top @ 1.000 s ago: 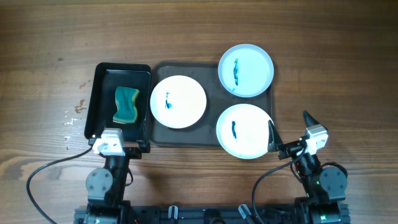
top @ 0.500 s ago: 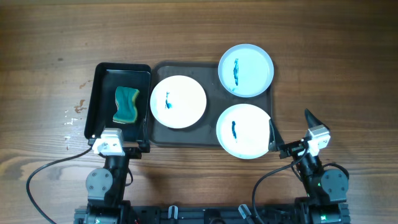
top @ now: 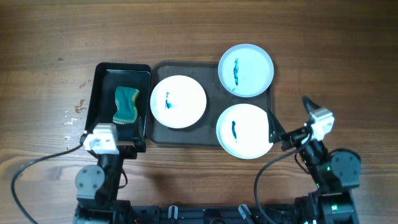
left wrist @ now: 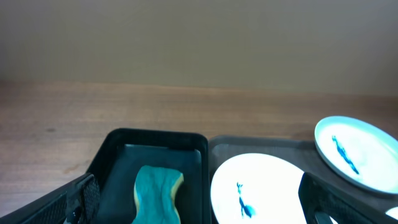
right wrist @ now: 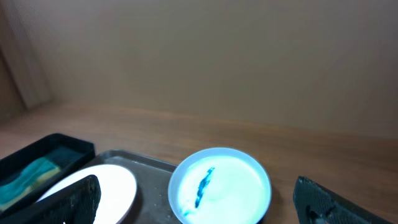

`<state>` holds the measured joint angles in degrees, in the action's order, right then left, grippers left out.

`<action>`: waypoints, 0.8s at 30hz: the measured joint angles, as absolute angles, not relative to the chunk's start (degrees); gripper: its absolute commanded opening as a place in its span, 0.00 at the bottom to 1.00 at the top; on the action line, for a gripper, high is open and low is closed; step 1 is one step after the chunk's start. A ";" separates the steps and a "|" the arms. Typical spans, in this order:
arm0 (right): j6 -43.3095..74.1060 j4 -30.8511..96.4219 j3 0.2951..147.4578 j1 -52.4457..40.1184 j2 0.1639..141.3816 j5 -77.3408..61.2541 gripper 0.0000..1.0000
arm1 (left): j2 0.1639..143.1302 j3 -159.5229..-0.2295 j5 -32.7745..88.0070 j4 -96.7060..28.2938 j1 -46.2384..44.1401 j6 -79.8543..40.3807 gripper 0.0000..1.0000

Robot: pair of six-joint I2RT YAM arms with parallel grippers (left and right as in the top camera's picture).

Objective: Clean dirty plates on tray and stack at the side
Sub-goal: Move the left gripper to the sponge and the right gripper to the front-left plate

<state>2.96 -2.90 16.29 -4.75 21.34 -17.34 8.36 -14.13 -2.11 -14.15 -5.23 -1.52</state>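
Three white plates sit on the dark tray (top: 200, 137), each with a blue streak: one at the left (top: 178, 101), one at the back right corner (top: 245, 70), one at the front right (top: 244, 130), overhanging the rim. My left gripper (top: 115, 135) is open and empty at the near end of the black tray. Its view shows the left plate (left wrist: 261, 186) and the back right plate (left wrist: 357, 152). My right gripper (top: 290, 118) is open and empty, just right of the front right plate. Its view shows the back right plate (right wrist: 221, 186) between its fingers.
A narrow black tray (top: 99, 93) left of the dark tray holds a green sponge (top: 126, 104), also in the left wrist view (left wrist: 158, 193). Bare wooden table surrounds both trays. Cables run from both arm bases at the front edge.
The left gripper has shifted a little left and away from the front edge. The right gripper has shifted further back. The plates and sponge have not moved.
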 measured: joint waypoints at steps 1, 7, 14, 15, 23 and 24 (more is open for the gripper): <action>2.96 -2.22 18.20 -4.75 23.83 -18.17 1.00 | 10.46 -16.40 -2.13 -15.79 -5.23 -1.52 1.00; 2.98 5.06 28.67 -4.75 36.71 -22.85 1.00 | 22.76 -29.45 -2.28 -23.49 -5.23 -2.09 1.00; 3.20 20.69 44.40 -4.75 50.54 -27.66 1.00 | 43.11 -50.43 -2.24 -38.87 -5.23 -2.70 1.00; 3.20 22.35 46.04 -4.75 51.81 -27.97 1.00 | 45.45 -52.62 -2.13 -40.62 -5.23 -2.79 1.00; 3.14 39.33 61.32 -4.75 63.44 -29.19 1.00 | 70.52 -74.59 2.37 -59.66 -5.23 -5.23 1.00; 3.14 39.88 61.82 -4.75 64.31 -29.19 1.00 | 73.08 -75.99 3.79 -59.83 -5.23 -5.30 1.00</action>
<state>3.14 39.88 61.82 -4.75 64.31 -29.19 73.08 -75.99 3.79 -59.83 -5.23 -5.30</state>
